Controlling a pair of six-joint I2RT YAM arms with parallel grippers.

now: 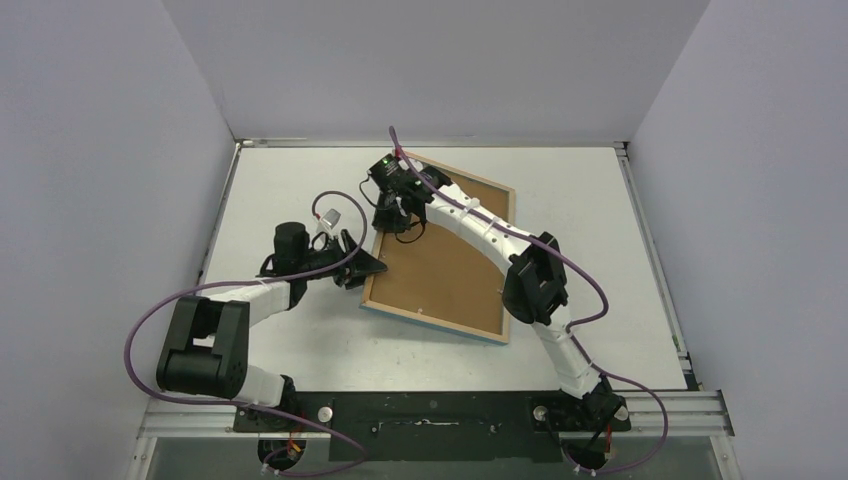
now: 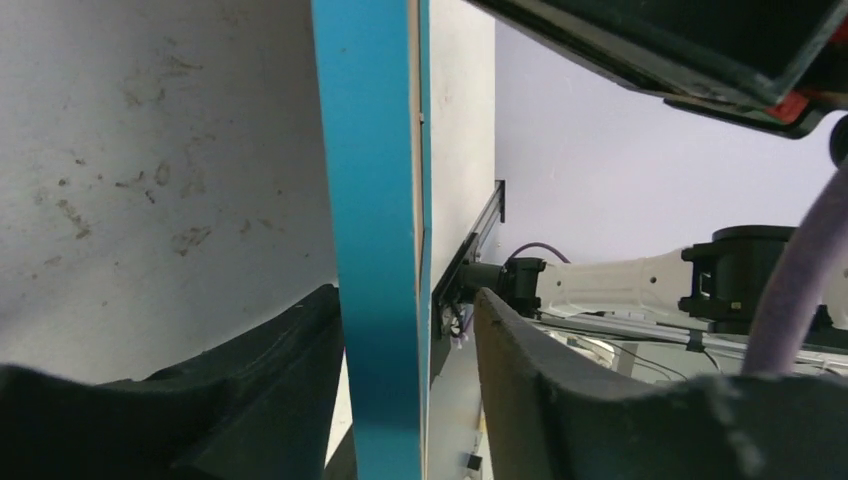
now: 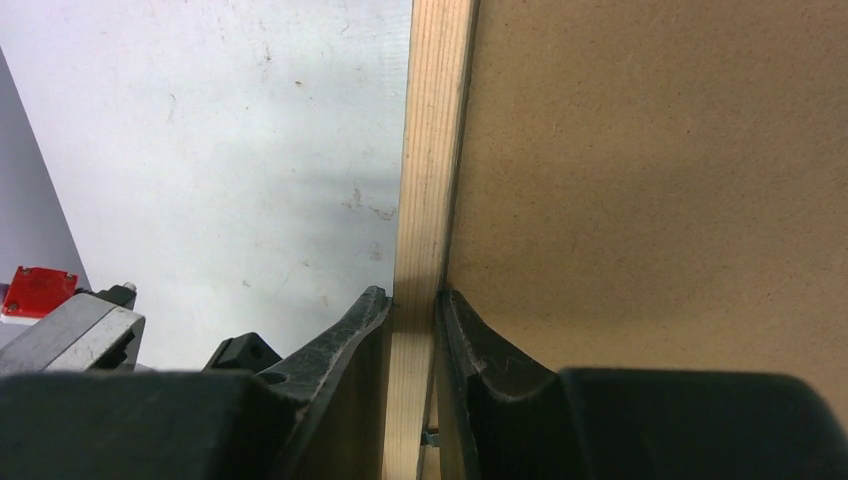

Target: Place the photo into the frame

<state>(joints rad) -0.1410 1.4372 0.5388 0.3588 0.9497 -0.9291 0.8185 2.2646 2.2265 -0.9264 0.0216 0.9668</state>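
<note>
Top external view: a thin rectangular picture frame, turquoise-fronted with light wood back edges, was held back-up with its left edge raised above the white table, with its plain brown backing board facing the camera.
Long axis: ran from the arm bases toward the far wall, leaning slightly right at the far end.
Governing relation: both pincers stood on the frame's left long edge. The left gripper was toward the near end and the right gripper toward the far end, near each other but apart.
Nearer arm: the left arm met that edge directly from outside. The right arm reached across the backing board to it.
Left gripper state: part open, straddling the turquoise edge. One finger lay just beside the edge and the other stood apart from it.
Right gripper state: narrow, clamped on the wood rail, with one finger outside it and the other on the board side.
Photo location: the balloon photo was not visible in any view, so it could not be told whether it lay under the backing board.
Next move (judgement): the left jaws probably had only to close across the frame's thickness, since the edge lay between them.
Writing: none legible. A small red tag showed no readable text.
</note>
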